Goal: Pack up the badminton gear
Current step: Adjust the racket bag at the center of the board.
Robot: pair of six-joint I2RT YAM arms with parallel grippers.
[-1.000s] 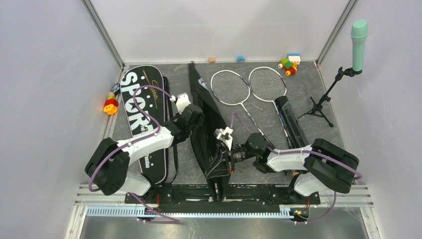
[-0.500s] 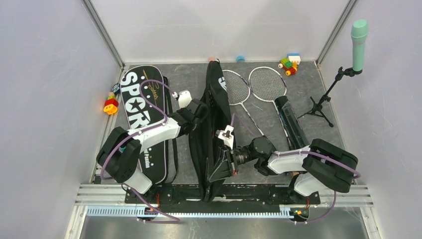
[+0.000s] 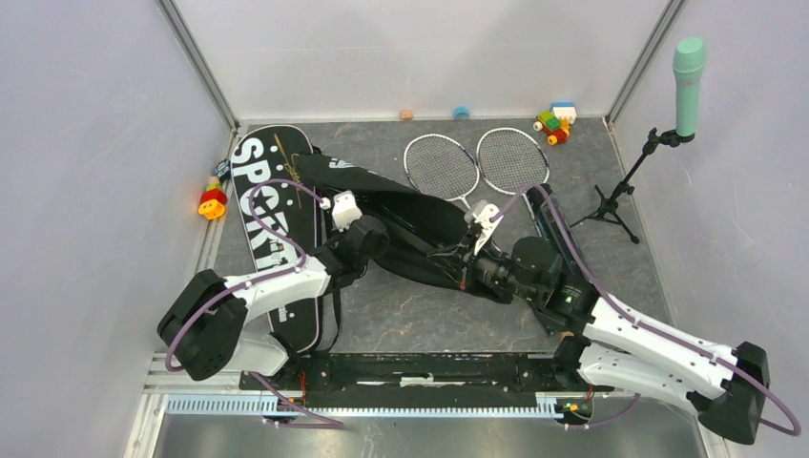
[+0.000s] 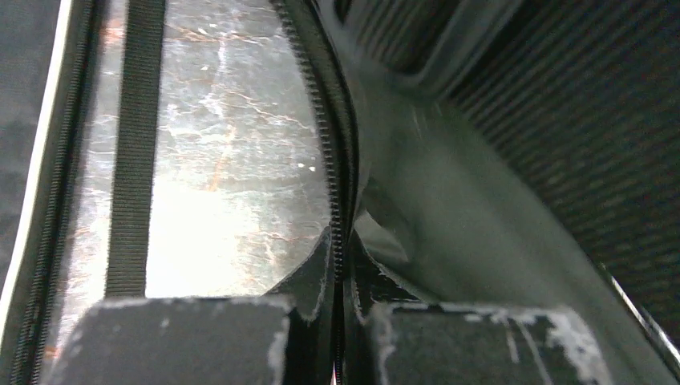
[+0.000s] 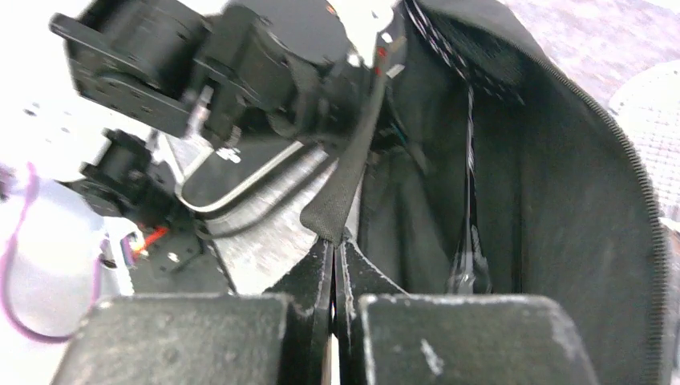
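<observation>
A black racket bag lies open across the middle of the mat, its dark inside facing the right wrist view. My left gripper is shut on its zipper edge. My right gripper is shut on a black webbing strip at the bag's mouth. The second bag, lettered "SPORT", lies flat on the left under my left arm. Two rackets lie side by side at the back. The long black tube is partly hidden by my right arm.
A mint-green microphone on a black stand is at the right edge. Toy blocks sit at the back right, along the back wall and by the left wall.
The open bag, standing on edge lengthwise before, has swung round and now lies across the mat. My right arm moved back and to the right, and its jaws closed on the strip. The left grip held.
</observation>
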